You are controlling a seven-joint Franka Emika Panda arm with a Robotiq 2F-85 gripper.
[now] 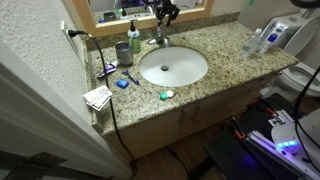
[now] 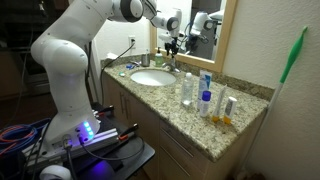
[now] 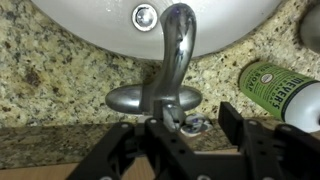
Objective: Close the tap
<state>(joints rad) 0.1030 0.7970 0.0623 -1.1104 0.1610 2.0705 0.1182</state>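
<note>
Wrist view, read left to right: granite counter (image 3: 50,70), then the tap (image 3: 175,50) at centre, then a soap bottle (image 3: 280,90) with a green label at the right edge. The tap's chrome spout arches out over the white basin (image 3: 90,15) towards the drain (image 3: 146,16). The gripper (image 3: 200,120) enters from the bottom edge, just behind the tap's base plate. Its fingers stand apart, and a small shiny part, probably the lever, shows in the gap. Contact with that part cannot be confirmed.

Progress, as judged: the approach appears complete, with the gripper stationed at the tap. No stream of water can be made out and the lever's position is too small to read, so nothing shows the tap as shut. Working the lever and withdrawing remain outstanding.

Left to right in an exterior view: grey cup (image 1: 123,52), the soap bottle, the tap at the basin's back rim, and a bottle cluster (image 1: 262,40) well apart at the far end of the counter.

Count: one tap, one basin, one drain, one gripper, one grey cup, one soap bottle; the cluster holds several bottles, exact number not determinable
</note>
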